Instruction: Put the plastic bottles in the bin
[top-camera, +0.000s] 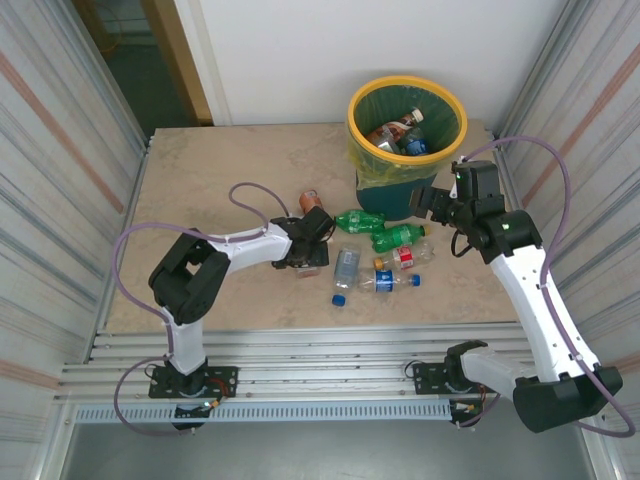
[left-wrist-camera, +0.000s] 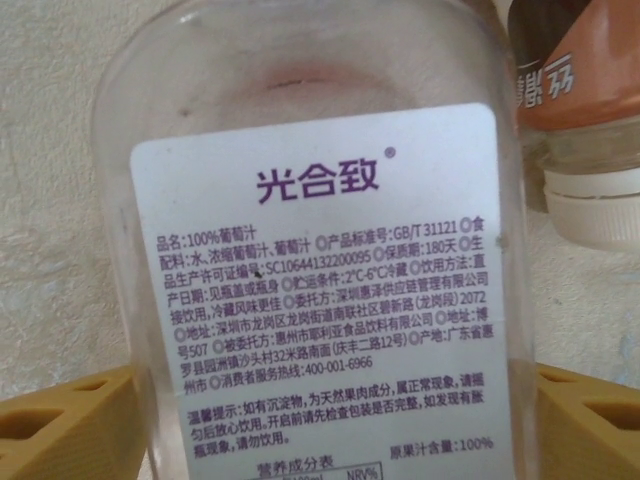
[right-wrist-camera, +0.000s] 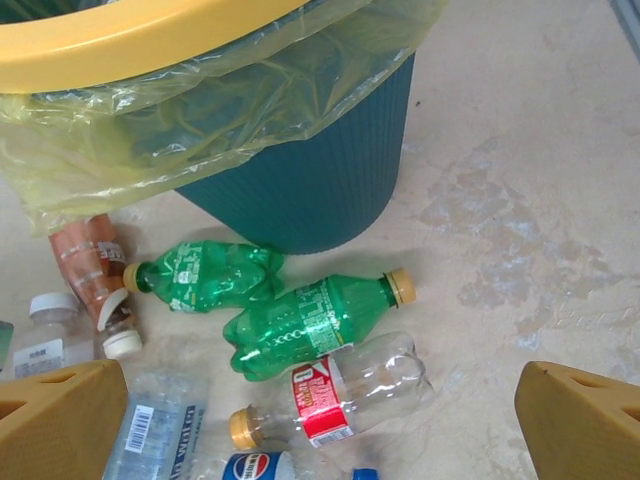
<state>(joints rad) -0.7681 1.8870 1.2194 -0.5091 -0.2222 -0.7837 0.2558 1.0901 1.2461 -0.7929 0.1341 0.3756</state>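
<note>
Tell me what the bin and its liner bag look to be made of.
Bin: probably rigid moulded plastic, matte teal wall with fine ribs, smooth yellow rim. Liner bag: thin plastic film, glossy and see-through, wrinkled where it folds over the rim.

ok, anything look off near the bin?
Nothing spilled. The green plastic bottle nearest the round teal bin and the larger green plastic bottle beside it are crushed and dented; the bin's yellow-green liner bag sags loosely over the rim.

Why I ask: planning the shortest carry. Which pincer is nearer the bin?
Right. The right pincer hovers close beside the bin, at its near right side. The left pincer is farther off to the left, astride a clear bottle.
</note>
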